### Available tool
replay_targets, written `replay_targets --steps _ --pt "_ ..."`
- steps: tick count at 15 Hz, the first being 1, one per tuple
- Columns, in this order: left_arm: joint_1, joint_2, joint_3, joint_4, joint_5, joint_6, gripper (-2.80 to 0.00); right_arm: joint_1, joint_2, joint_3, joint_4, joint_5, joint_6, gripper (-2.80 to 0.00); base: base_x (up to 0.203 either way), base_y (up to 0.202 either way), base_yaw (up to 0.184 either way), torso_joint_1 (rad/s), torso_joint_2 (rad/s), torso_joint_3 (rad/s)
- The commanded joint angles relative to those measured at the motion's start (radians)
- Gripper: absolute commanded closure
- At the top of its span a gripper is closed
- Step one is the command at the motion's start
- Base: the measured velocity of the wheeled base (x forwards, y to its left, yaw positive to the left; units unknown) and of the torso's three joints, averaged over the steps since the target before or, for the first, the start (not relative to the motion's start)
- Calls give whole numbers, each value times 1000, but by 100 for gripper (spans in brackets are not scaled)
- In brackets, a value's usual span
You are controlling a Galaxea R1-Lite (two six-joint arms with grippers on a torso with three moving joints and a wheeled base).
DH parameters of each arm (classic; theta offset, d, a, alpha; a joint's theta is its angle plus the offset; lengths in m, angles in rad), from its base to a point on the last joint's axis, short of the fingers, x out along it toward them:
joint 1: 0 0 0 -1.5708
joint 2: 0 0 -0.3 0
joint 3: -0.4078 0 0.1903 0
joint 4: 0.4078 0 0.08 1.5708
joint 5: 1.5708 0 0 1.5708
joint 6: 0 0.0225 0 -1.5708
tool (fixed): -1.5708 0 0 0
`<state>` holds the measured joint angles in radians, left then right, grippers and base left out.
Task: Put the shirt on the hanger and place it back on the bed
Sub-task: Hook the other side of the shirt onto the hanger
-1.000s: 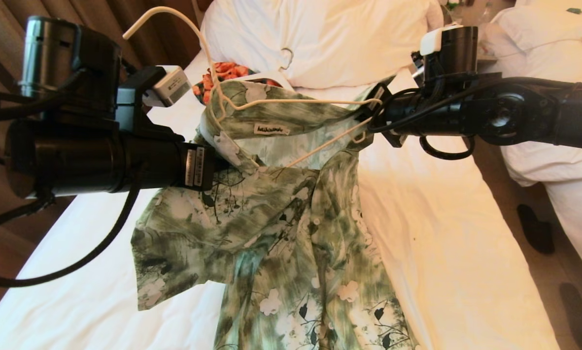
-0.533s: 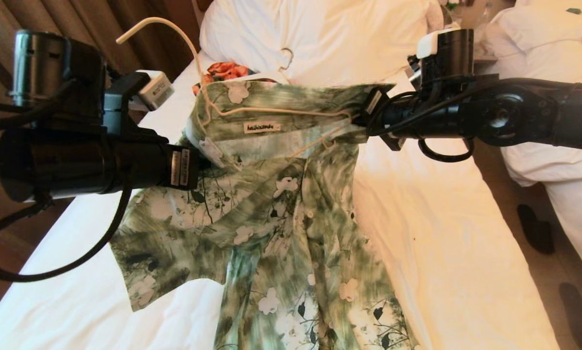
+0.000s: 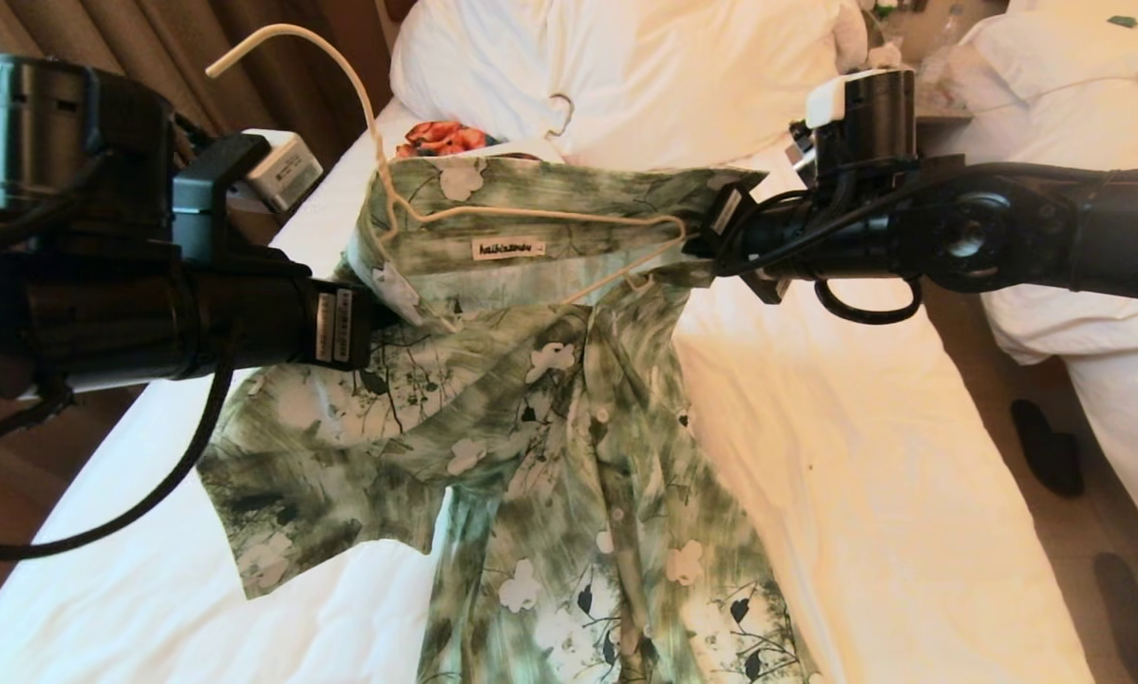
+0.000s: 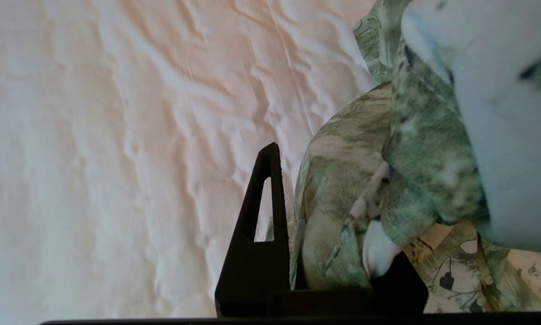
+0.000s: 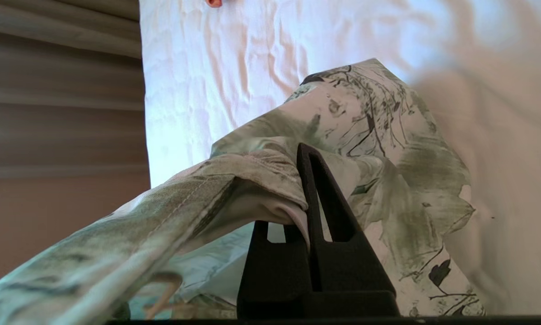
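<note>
We cannot see the left gripper's fingertips in the head view; shirt fabric covers them. The right gripper is likewise buried in the collar. The shirt's hem runs off the near edge. The hanger's lower bar disappears under the cloth, and its left end is hidden. In the left wrist view a pale blurred shape blocks one corner; we cannot tell what it is.

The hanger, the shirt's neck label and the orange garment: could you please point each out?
hanger [image 3: 531, 211]: head view, on its cream top wire.
neck label [image 3: 508, 249]: head view, on its middle.
orange garment [image 3: 439, 136]: head view, on its visible folds.
</note>
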<state>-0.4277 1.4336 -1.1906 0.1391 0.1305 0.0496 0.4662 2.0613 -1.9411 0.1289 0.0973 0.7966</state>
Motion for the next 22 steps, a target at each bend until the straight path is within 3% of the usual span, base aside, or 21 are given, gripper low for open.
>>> replay_targets --steps 1,4,13,20,22 --pt "-5 -27 13 10 -12 0 0 -1 15 2 -3 -2 4 0 0 0 0 0 0 0" --pt "-42 -57 17 42 -34 -9 0 1 23 -3 -6 -1 4 0 0 0 0 0 0 0" --pt "-37 -48 43 34 -28 -2 0 4 -18 1 8 6 4 0 0 0 0 0 0 0" --pt "-47 28 -58 19 -6 21 0 19 -76 -25 124 25 4 0 0 0 0 0 0 0" --pt "-91 30 -48 21 11 20 0 18 -90 -27 117 27 -15 0 0 0 0 0 0 0"
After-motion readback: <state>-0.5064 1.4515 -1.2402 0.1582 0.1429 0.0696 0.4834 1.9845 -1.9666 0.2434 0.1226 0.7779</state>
